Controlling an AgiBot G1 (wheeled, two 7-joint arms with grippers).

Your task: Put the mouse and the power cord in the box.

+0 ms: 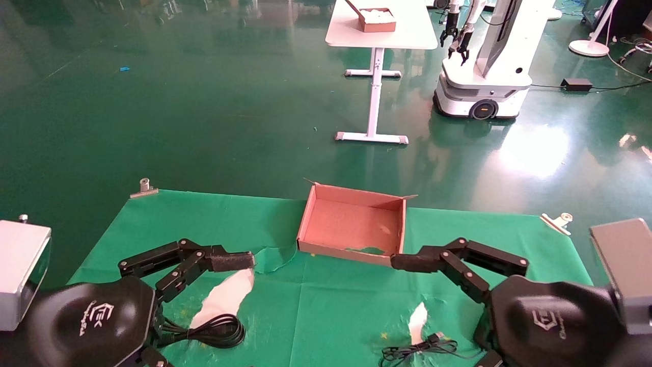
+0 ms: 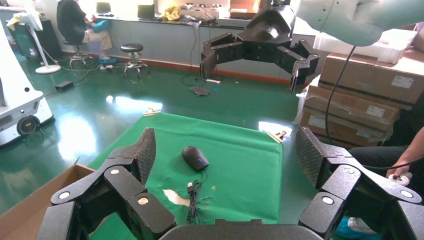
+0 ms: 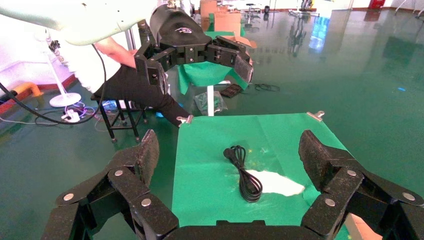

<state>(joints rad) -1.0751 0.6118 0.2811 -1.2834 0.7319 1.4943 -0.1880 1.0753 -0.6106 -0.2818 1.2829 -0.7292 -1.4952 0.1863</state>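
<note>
The reddish-brown box stands open at the back middle of the green-covered table; a corner of it shows in the left wrist view. The power cord lies coiled near the front left, below my left gripper, and also appears in the right wrist view. The mouse sits on the cloth in the left wrist view; in the head view only its thin cable shows beside my right gripper. Both grippers hover open and hold nothing, the left and the right facing each other.
Torn patches in the green cloth expose white tabletop. Metal clips pin the cloth at the back corners. Beyond, a white table carries a smaller brown box, and another robot stands on the green floor. A person sits beside the table.
</note>
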